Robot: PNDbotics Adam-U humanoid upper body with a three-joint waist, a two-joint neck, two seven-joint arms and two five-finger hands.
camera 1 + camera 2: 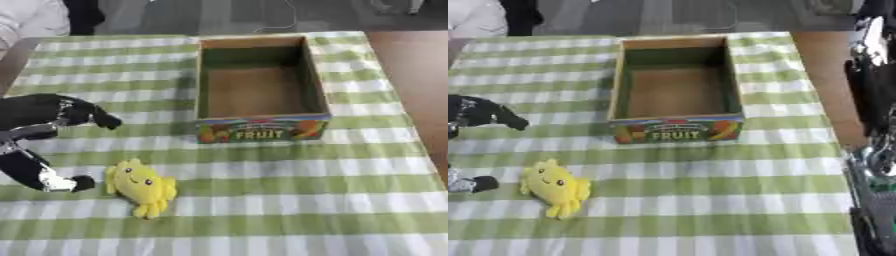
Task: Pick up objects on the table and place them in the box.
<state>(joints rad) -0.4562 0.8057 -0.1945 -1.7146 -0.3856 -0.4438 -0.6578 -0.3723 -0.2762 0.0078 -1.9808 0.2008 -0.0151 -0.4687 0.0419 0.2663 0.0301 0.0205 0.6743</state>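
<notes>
1. A green-and-white checked tablecloth [289,200] covers most of the work surface, its stripes running straight across the view.
2. There's bare brown wood [420,75] showing past the cloth's right edge, a strip that widens toward the far corner.
3. Beyond the table's far edge lies a grey floor [157,17].
4. Up in the top left corner, a person's pale sleeve [31,17] sits at the far edge, a dark shape just beside it.
</notes>
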